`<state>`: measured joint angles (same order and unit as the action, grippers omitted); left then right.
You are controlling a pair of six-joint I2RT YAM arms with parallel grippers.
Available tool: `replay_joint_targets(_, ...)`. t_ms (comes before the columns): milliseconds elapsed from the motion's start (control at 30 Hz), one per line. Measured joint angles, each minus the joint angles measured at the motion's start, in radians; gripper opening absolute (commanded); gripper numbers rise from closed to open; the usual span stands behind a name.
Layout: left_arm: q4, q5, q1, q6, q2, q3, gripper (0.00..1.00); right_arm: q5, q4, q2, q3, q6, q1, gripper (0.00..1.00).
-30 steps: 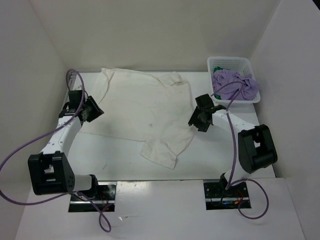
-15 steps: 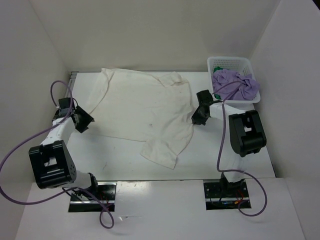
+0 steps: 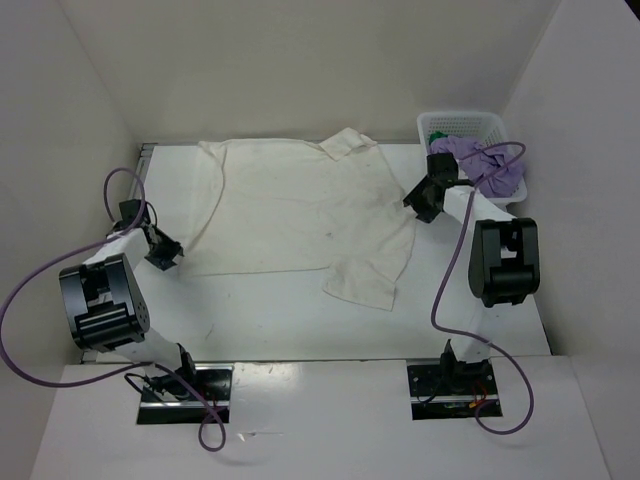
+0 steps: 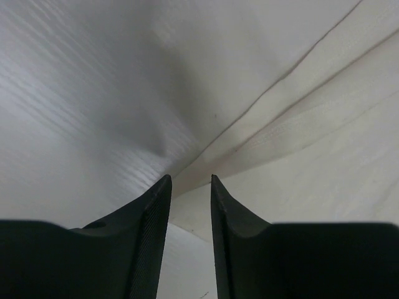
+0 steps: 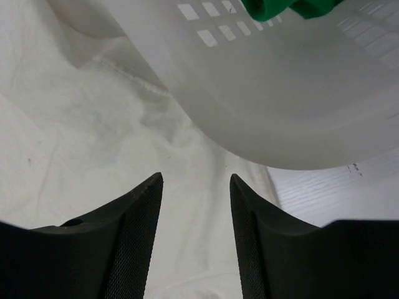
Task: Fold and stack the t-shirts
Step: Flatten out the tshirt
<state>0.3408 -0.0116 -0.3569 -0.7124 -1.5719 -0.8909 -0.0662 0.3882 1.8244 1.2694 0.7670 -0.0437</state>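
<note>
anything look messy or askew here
Yes. The white t-shirt lies unevenly on the table: its left edge looks doubled over and a sleeve sticks out at the near right. It also carries faint dark specks. The lilac t-shirt is bunched up and lies inside the basket.

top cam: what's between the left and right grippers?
The white t-shirt, spread flat on the table, fills the stretch between the left gripper and the right gripper. The top view shows it.
</note>
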Motion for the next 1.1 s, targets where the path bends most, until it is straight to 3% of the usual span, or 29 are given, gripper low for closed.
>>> replay_joint_targets(200,0.081,0.089,0.068,0.004,0.109,0.000,0.35,0.049,0.003,-0.089,-0.061,-0.010,-0.009,0.54)
replay_joint_targets(500,0.182,0.141,0.106,-0.083,0.234,0.056,0.44,0.115,0.000,-0.291,-0.165,-0.014,-0.068,0.54)
replay_joint_targets(700,0.151,0.113,0.077,-0.157,0.211,0.167,0.46,0.157,0.001,-0.363,-0.216,-0.017,-0.073,0.54)
replay_joint_targets(933,0.041,0.094,0.078,-0.220,0.166,0.192,0.48,0.190,0.002,-0.429,-0.293,-0.017,-0.117,0.54)
replay_joint_targets(1100,-0.043,0.087,0.078,-0.266,0.119,0.185,0.36,0.199,0.010,-0.455,-0.327,-0.015,-0.153,0.54)
